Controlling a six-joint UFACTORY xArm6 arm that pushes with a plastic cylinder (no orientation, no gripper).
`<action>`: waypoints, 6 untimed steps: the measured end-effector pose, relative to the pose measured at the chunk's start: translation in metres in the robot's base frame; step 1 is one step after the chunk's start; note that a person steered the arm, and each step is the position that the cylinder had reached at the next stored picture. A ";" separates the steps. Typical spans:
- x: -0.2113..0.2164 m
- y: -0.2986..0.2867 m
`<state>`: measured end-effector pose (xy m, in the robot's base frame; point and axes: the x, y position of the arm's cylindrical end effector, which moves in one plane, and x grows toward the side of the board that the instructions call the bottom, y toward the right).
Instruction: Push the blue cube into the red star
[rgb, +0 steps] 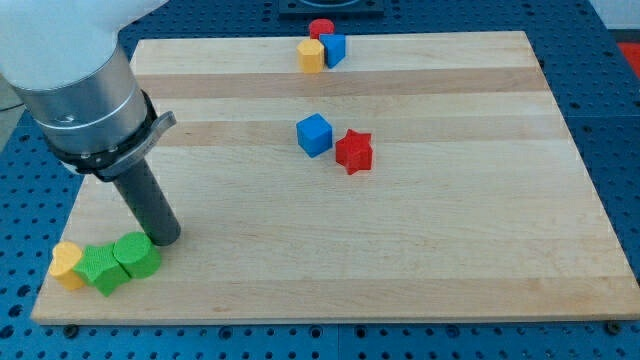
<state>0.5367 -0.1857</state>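
Observation:
The blue cube (314, 134) sits near the middle of the wooden board (420, 250), a little above centre. The red star (353, 151) lies just to its lower right, with a narrow gap or light contact between them; I cannot tell which. My tip (166, 240) is far away at the view's lower left, on the board just above and right of a green block (137, 255).
At the lower left corner a yellow block (68, 265) and a green star-like block (100, 269) lie in a row with the green block. At the top edge a red cylinder (320, 29), a yellow block (311, 55) and a blue block (333, 47) cluster together.

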 end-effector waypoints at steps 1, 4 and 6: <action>0.000 -0.001; -0.067 0.011; -0.148 0.022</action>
